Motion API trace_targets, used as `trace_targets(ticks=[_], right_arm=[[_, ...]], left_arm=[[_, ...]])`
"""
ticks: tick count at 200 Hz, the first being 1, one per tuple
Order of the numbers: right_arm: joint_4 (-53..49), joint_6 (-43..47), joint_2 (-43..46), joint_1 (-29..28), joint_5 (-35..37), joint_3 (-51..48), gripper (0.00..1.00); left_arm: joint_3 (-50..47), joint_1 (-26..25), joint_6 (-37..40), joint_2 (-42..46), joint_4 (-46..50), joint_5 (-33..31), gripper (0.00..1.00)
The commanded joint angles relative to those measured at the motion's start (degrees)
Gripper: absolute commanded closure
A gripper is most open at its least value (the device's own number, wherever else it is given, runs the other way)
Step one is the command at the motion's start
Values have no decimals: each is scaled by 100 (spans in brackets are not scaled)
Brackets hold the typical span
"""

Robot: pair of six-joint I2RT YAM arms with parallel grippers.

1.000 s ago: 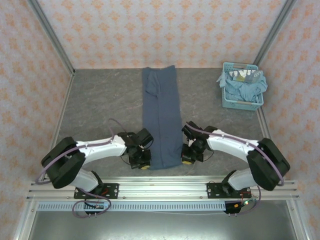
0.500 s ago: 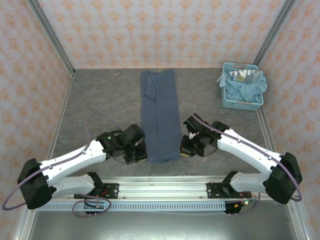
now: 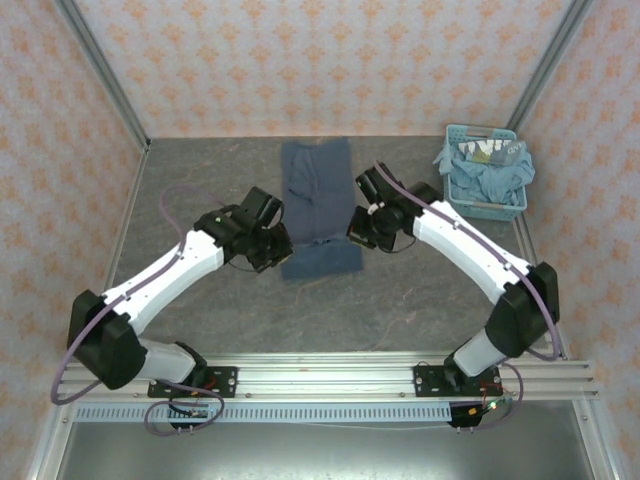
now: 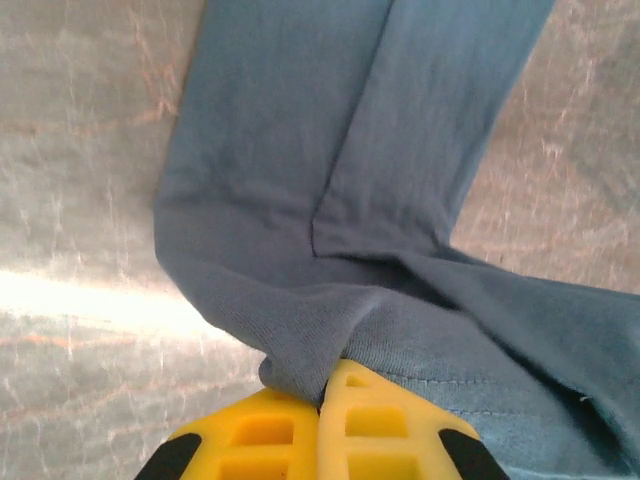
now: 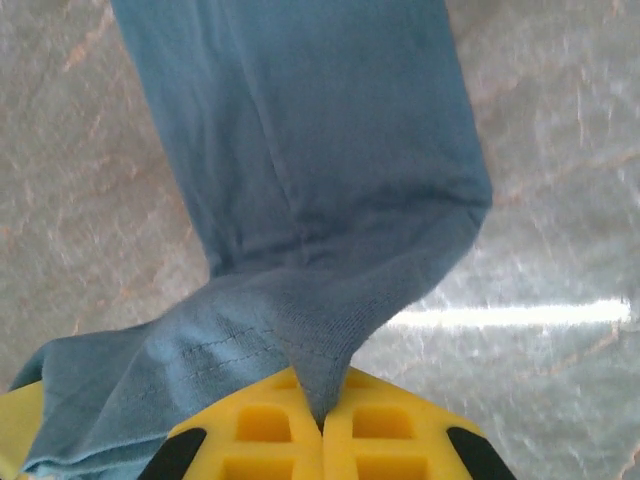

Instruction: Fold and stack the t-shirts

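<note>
A dark slate-blue t-shirt (image 3: pixel 318 190) lies as a long narrow strip in the middle of the table, its near end raised and carried back over itself. My left gripper (image 3: pixel 275 245) is shut on the near left corner of the hem. My right gripper (image 3: pixel 360 228) is shut on the near right corner. In the left wrist view the yellow fingers (image 4: pixel 270 430) pinch a bunch of the t-shirt (image 4: pixel 300 200). In the right wrist view the gripper (image 5: pixel 322 410) pinches a point of the t-shirt (image 5: pixel 320 150), and the cloth hangs down to the table.
A light-blue lattice basket (image 3: pixel 484 210) stands at the far right with more light blue t-shirts (image 3: pixel 492 178) heaped in it. Grey stone-patterned tabletop (image 3: pixel 200 190) lies to either side of the strip. Patterned walls close the far side and both flanks.
Both arms have reached away from the near edge toward the far side, carrying the shirt's near hem with them. The strip now looks much shorter, its near part lifted over the middle.
</note>
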State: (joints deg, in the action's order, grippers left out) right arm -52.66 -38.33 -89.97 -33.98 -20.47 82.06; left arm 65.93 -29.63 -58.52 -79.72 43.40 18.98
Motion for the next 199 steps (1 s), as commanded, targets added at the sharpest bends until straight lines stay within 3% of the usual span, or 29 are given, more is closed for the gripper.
trace_targets(ticks=[1, 69, 199], right_arm=[[-18, 456, -474, 179, 315, 574, 100], [-112, 748, -1968, 687, 325, 1947, 100], [-242, 892, -4035, 1049, 35, 3830, 100]], left_arm=[[287, 290, 275, -385, -155, -80, 100], [1865, 924, 885, -2101, -263, -1, 100], [3807, 1403, 1207, -4218, 68, 190, 100]])
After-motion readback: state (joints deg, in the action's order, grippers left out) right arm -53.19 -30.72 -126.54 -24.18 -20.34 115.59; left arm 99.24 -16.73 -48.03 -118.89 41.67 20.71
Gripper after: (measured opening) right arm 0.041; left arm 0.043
